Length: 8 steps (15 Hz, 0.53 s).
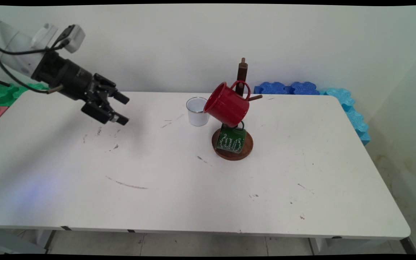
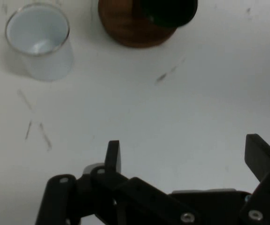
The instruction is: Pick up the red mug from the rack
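Hovering above the left part of the white counter (image 1: 193,187): the black two-finger hand (image 1: 121,108), empty, fingers (image 2: 113,157) spread wide, touching nothing. Pointing toward the right, across bare counter surface marked with dark scuffs.

Standing nearest the hand, yet well apart from it: a small white enamel mug (image 1: 197,111), upright, mouth open upward, near the far edge of the counter. Showing in the hand view at upper left (image 2: 41,41), with a thin metal-looking rim and an empty interior.

Standing just beside the white mug, on its right: a wooden mug tree (image 1: 243,72) on a round wooden base (image 1: 232,153). Hanging from an upper peg by its handle: a red enamel mug (image 1: 227,104), tilted, mouth facing left and up. Hanging lower, just above the base: a green enamel mug (image 1: 231,140) with white lettering, partly hidden behind the red one.

Handling, as a judgement: white mug probably light, rigid, with a smooth and somewhat slippery wall; prone to tipping or sliding if pushed from the side. Most promising hold: across the rim, one finger inside and one outside, or across the body; handle not discernible in either view.

Lying beyond the counter's far edge: blue foam blocks (image 1: 287,88) at right, green foam pieces (image 1: 2,92) at left.
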Each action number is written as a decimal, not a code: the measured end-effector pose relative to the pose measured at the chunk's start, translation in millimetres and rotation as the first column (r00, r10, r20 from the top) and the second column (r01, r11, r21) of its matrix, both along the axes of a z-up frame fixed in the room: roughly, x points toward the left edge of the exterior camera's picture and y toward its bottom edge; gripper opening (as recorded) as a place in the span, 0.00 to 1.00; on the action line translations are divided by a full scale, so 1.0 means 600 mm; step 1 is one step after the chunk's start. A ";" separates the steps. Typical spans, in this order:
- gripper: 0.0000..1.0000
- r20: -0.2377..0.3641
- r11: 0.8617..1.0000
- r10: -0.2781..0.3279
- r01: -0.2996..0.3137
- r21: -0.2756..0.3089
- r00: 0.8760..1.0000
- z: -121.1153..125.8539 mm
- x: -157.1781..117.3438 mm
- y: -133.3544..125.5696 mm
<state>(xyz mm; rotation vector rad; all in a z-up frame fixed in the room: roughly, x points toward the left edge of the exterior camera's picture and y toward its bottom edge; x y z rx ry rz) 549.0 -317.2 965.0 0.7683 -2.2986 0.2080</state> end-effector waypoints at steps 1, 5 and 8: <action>1.00 -0.010 1.000 0.001 -0.001 -0.003 1.000 0.006 -0.010 -0.002; 1.00 -0.045 1.000 0.002 -0.003 -0.012 0.999 0.025 -0.047 -0.010; 1.00 -0.078 1.000 0.004 -0.006 -0.020 0.997 0.043 -0.081 -0.019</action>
